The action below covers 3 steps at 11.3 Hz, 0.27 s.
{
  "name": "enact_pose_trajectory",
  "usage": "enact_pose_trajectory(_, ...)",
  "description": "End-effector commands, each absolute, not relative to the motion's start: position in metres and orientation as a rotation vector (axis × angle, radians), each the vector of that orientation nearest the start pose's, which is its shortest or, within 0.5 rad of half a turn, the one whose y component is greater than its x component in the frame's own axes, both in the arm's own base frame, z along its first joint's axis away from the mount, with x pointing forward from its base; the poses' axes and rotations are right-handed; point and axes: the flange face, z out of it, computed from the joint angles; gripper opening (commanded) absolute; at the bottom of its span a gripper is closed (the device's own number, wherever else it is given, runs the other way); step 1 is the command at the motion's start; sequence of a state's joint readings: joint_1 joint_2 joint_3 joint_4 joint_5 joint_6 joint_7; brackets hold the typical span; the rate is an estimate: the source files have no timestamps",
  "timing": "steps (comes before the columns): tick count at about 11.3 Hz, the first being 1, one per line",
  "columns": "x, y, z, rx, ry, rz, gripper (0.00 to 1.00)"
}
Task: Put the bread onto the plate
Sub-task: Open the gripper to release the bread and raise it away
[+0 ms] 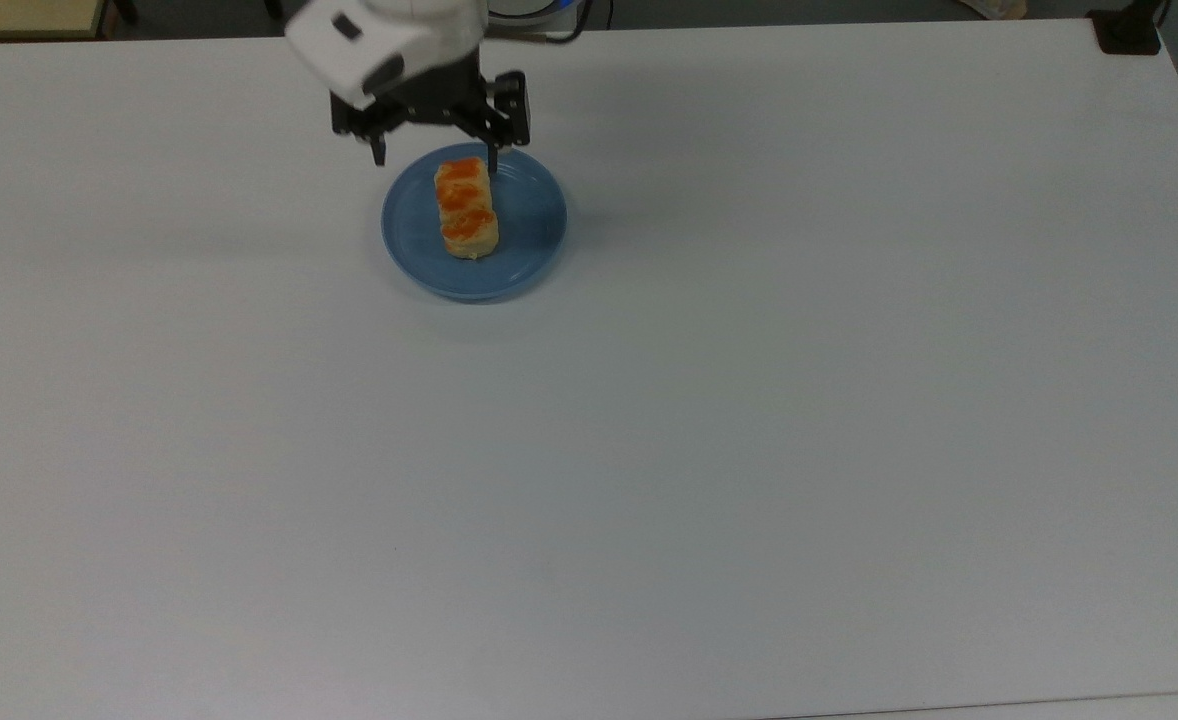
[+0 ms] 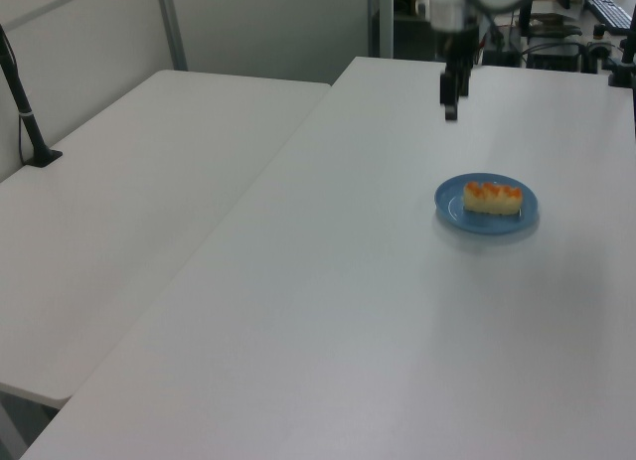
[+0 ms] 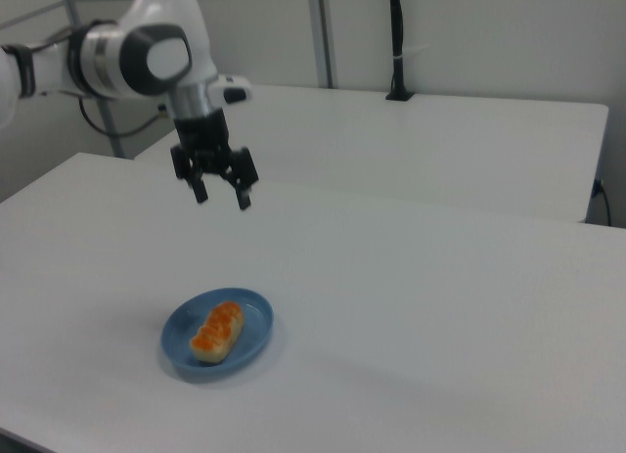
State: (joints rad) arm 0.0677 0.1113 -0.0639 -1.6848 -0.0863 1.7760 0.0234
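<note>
Right view, nearest first: the bread lies flat on the plate, its orange-brown bumps facing up and its long axis running from about 7 o'clock to 1 o'clock in the frame. The round light-blue plate sits on the white worktop, and the bread fits well inside its rim, a little toward the 9 o'clock side of the centre. Farther back and higher, the hand hangs in the air above the worktop, well apart from both bread and plate. Its two dark fingers point down with a clear gap between them, and they have hold of nothing.

From the top view, the bread lies with its length along the 12-to-6 line, covering the plate's centre and reaching toward its 12 o'clock rim. The hand appears at the plate's 12 o'clock edge, fingers spread to either side of the bread's far end.

From the left view, the bread rests across the plate, and the hand sits at about 11 o'clock from it, raised clear.
</note>
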Motion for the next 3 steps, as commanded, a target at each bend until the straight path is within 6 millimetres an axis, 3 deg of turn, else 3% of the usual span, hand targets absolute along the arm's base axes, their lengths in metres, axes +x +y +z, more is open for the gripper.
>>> enact_pose_trajectory(1,0.58,-0.009,0.576,-3.209,0.217,0.006,1.0)
enact_pose_trajectory(3,0.576,-0.011,0.588,-3.209,0.224,0.027,1.0)
